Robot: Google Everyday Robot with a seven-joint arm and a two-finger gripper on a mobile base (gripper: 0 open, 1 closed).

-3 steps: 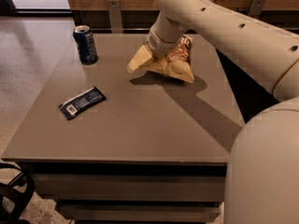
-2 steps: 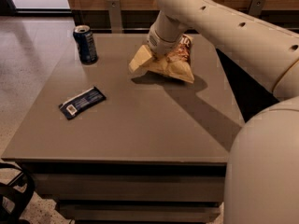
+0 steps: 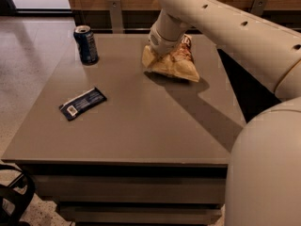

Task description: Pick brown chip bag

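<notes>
The brown chip bag [image 3: 176, 62] is a puffy tan-yellow bag with a dark brown top. It is at the far middle of the grey table [image 3: 141, 126]. My gripper [image 3: 160, 48] comes down from the cream arm onto the bag's left upper part and is closing on it. The wrist hides most of the fingers. The bag's left end is by the gripper's tan finger, with a shadow under it. Its right end is low, at or near the table top.
A blue drink can [image 3: 86, 44] stands at the far left of the table. A flat dark blue wrapper [image 3: 83, 103] lies at the left middle. My arm and body fill the right side. A wall with brackets runs behind the table.
My gripper's left finger has closed in toward the bag, and the bag has shifted slightly right. The can and the wrapper have not moved.
</notes>
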